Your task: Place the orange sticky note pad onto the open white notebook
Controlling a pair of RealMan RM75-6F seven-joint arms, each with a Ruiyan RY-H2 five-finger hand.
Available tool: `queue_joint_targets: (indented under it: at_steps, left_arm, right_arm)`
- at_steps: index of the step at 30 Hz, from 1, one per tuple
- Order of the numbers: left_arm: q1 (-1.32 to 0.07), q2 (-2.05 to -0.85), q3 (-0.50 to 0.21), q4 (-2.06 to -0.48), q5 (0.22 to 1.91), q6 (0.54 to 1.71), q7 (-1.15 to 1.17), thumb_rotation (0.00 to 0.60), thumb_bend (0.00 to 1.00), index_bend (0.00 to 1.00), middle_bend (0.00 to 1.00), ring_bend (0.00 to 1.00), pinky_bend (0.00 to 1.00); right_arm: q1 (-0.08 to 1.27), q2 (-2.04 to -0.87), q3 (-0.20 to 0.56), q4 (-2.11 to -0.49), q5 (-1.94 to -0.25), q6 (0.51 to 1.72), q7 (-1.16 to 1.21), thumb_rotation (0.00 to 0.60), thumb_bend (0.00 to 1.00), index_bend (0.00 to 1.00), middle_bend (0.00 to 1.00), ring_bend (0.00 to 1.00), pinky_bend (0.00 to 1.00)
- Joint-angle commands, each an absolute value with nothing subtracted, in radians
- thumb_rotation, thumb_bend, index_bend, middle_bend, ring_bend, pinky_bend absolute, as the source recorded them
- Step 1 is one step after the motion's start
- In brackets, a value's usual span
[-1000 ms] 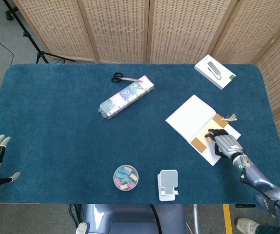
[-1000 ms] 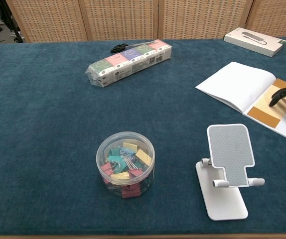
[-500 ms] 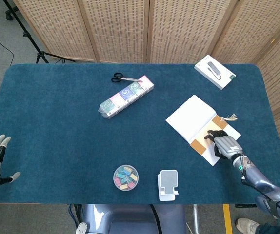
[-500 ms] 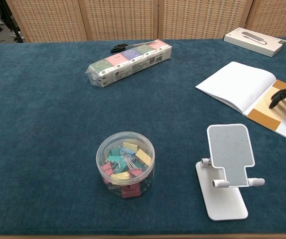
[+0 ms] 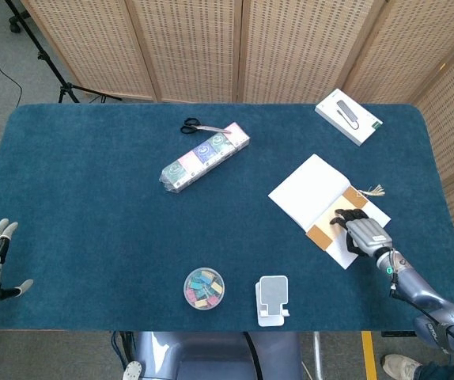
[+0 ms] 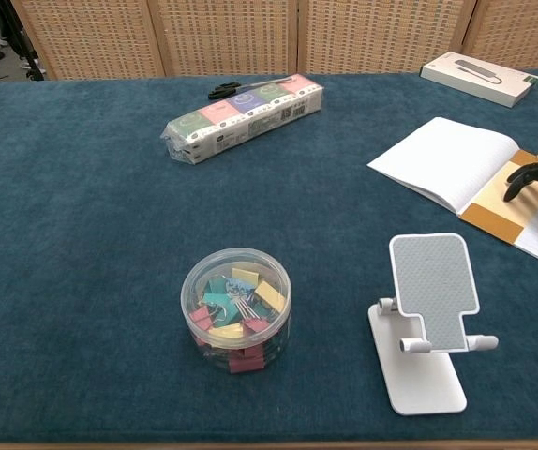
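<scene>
My open white notebook (image 5: 315, 195) lies flat on the right part of the table, turned at an angle, its blank pages facing up. The orange sticky note pad (image 5: 323, 231) rests flat on its near-right page, close to the spine, partly under my right hand (image 5: 365, 235).

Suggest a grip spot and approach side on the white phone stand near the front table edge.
Probably the upright back plate of the white phone stand: the robot hand could pinch its two side edges, coming from above. The plate stands tilted up off the flat base, so its edges are exposed, while the base lies flush on the cloth. The right robot hand, over the open notebook, looks nearer.
</scene>
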State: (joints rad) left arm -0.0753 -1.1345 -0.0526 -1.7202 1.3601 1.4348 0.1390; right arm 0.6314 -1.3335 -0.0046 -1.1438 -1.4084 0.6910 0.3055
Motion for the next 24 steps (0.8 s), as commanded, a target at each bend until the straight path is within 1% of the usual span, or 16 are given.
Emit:
queue_joint_targets:
  at_steps: [1,18,24]
  left_arm:
    - [-0.075,-1.134,-0.052,-1.721,1.362,1.436,0.139,0.600,0.00,0.00,0.00,0.00,0.00]
    - [-0.075,-1.136,-0.051,-1.721,1.361,1.434,0.142,0.600,0.00,0.00,0.00,0.00,0.00]
    - [-0.075,-1.136,-0.051,-1.721,1.362,1.435,0.143,0.600,0.00,0.00,0.00,0.00,0.00]
  right_arm:
    - [0.631,-1.336,-0.004,-1.141,-1.405,0.690,0.304,0.600,1.00,0.20,0.06,0.00,0.02]
    - [0.629,-1.340,0.011,-1.131,-1.407,0.710,0.320,0.600,1.00,0.20,0.04,0.00,0.02]
    - [0.628,-1.337,0.021,-1.133,-1.411,0.731,0.327,0.600,0.98,0.20,0.03,0.00,0.02]
